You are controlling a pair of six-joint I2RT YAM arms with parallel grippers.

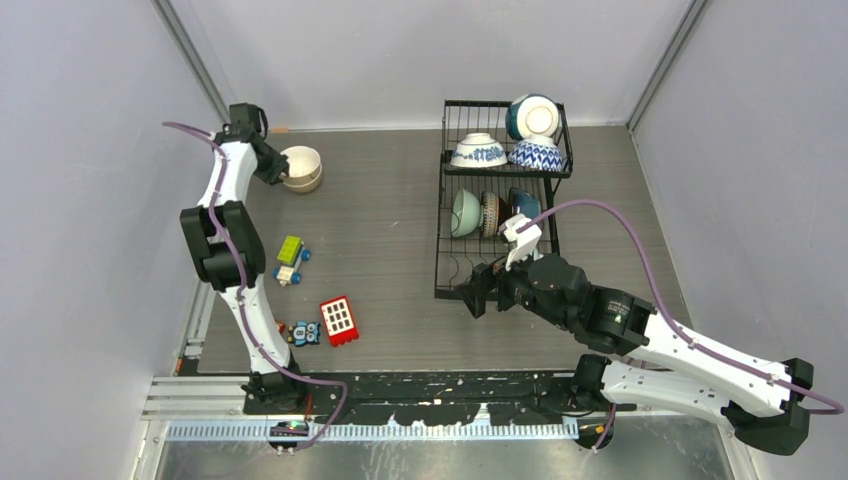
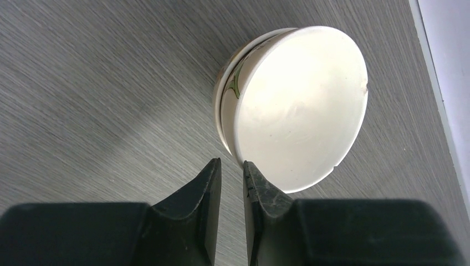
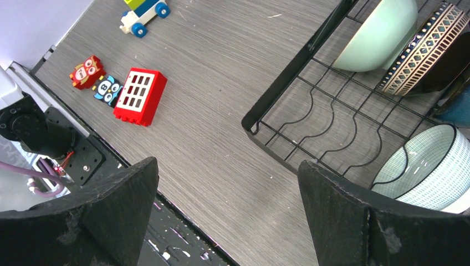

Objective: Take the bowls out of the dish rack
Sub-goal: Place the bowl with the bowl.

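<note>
While cream bowls sit at ten o'clock, left gripper: narrow gap, empty
Right gripper: spread, by rack

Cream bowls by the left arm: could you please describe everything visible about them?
The cream bowls are two glossy, ceramic-looking bowls nested together; a green painted mark shows on one's side. They stand mouth up on the table near its far left corner. The left gripper is at their near rim, jaws almost closed; whether it touches them is unclear.
</note>
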